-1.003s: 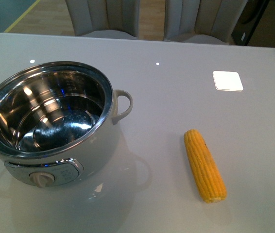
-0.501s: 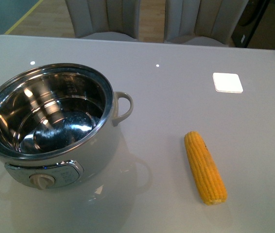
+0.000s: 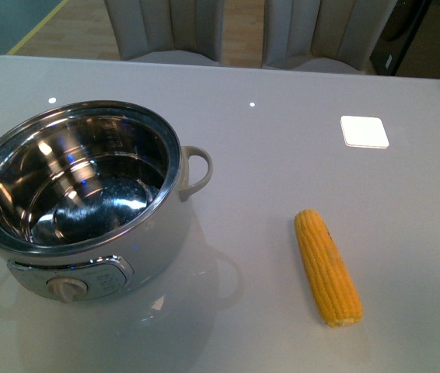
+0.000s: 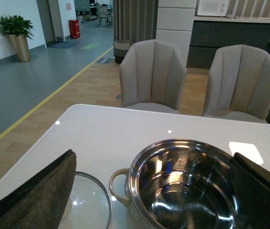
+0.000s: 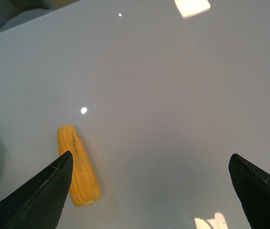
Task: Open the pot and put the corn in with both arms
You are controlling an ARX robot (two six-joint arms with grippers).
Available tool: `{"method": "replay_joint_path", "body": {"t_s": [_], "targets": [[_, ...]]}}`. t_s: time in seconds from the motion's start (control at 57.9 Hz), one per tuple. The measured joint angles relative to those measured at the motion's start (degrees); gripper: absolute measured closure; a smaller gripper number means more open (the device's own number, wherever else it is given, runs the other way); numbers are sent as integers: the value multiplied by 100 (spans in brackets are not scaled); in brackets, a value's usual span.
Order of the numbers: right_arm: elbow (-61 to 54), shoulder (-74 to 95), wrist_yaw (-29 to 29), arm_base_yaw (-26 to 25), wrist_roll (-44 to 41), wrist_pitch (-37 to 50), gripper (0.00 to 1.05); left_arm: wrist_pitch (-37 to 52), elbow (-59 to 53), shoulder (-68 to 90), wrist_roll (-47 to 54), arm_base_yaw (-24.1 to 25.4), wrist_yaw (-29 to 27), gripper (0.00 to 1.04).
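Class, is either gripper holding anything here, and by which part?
Nothing is held: the left gripper and right gripper both have open, empty jaws, and the corn lies free on the table.

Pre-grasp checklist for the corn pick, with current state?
1. Pot lid off: ok, glass lid lies beside it.
2. Pot bowl empty: ok.
3. Corn lies free, apart from pot: ok.
4. Right gripper open, empty: ok.
5. Corn centred between right jaws: not ok, it sits off to one side.
6. Left gripper open, empty: ok.
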Motion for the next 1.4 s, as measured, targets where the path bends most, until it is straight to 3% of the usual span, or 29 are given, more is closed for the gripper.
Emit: {"method": "replay_joint_path", "body": {"t_s": [0.225,0.38,0.899,1.4], "targets": [[577,2546,103,225,-118,1797,9,0,0,2,2,0,0,7],[1261,4212,-9,459,-555,2267,9,0,0,2,0,0,0,7],[2481,6988,-669,1095,-1517,2476,9,0,0,2,2,0,0,7],[3025,8015,-837,1517,-2328,2092,9,0,0,2,0,0,0,7]]}}
